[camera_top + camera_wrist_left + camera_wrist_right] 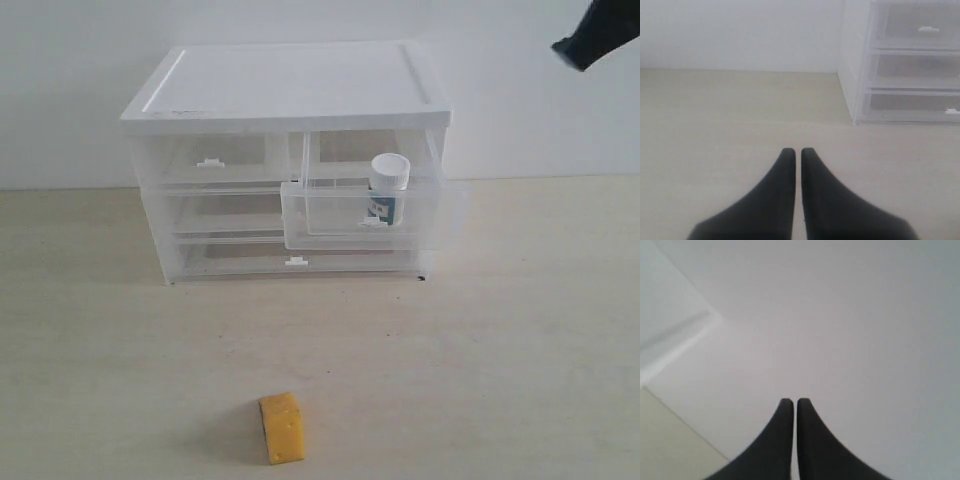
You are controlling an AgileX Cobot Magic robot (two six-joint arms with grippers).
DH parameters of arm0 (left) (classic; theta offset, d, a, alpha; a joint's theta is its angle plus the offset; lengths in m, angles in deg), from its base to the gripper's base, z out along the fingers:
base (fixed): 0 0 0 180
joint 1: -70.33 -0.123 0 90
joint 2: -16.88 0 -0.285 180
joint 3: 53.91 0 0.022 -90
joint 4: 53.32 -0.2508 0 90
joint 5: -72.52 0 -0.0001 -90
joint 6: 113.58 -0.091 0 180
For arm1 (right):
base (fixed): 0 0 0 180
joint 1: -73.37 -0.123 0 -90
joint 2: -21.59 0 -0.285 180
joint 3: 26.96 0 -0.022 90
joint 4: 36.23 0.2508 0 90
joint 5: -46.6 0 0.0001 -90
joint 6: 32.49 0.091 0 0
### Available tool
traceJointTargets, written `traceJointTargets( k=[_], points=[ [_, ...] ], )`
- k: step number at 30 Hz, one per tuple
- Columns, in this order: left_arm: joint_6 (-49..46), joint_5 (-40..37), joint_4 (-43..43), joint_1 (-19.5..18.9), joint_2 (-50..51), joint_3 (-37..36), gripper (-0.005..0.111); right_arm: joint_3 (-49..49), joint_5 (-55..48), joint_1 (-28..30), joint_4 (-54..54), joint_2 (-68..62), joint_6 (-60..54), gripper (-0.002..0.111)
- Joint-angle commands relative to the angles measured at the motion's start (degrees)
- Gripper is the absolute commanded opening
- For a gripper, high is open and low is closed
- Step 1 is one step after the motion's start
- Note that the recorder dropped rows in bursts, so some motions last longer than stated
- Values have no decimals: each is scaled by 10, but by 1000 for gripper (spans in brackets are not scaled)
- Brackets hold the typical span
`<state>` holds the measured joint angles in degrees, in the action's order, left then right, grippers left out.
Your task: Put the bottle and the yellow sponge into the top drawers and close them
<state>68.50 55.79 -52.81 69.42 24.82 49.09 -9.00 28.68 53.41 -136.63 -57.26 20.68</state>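
My left claw (796,151) has its two black fingers pressed together on nothing; it hangs low over the pale wooden table (520,350), pointing along the bare surface, and since it does not show in the exterior view I judge that arm parked clear of the work. Next comes the translucent plastic cabinet with a flat white top (290,85); its top left drawer (215,160), a small half-width translucent box with a white handle tab, sits pushed fully in and looks to hold nothing. In front of the cabinet and well apart from it lies the yellow sponge (282,428), a small orange-yellow foam block, out in the open where a claw could come down on it from above; I judge it belongs in that shut drawer, which must be pulled out first. Further right, the top right drawer (330,215) stands pulled well out; the small white plastic pill bottle with a white screw cap and dark blue-teal label (389,180) stands upright inside it, so that half lacks only the push shut. My right claw (791,401) is likewise pressed together and empty, raised high and facing blank wall; only the dark tip of my right arm (598,35) shows, above and right of the cabinet.
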Motion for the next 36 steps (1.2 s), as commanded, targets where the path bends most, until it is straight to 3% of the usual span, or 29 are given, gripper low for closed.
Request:
traceJointTargets(
  k=[1,4,7,11,15,22,36],
  points=[
    [-2,5,6,-2,-2,-2,4,-4,-142,1,34,6,-93,0],
    [-2,5,6,-2,-2,-2,4,-9,-186,1,189,6,-258,0],
    [-2,5,6,-2,-2,-2,4,-58,-211,1,565,6,-512,0],
    [-2,5,6,-2,-2,-2,4,-102,-231,1,904,2,-747,0],
    [-2,5,6,-2,-2,-2,4,-143,-309,1,1104,-34,-881,0],
    [-2,5,6,-2,-2,-2,4,-226,-354,1,1195,-133,-890,0],
    [-2,5,6,-2,-2,-2,4,-311,-363,1,1177,-271,-889,0]
  ],
)
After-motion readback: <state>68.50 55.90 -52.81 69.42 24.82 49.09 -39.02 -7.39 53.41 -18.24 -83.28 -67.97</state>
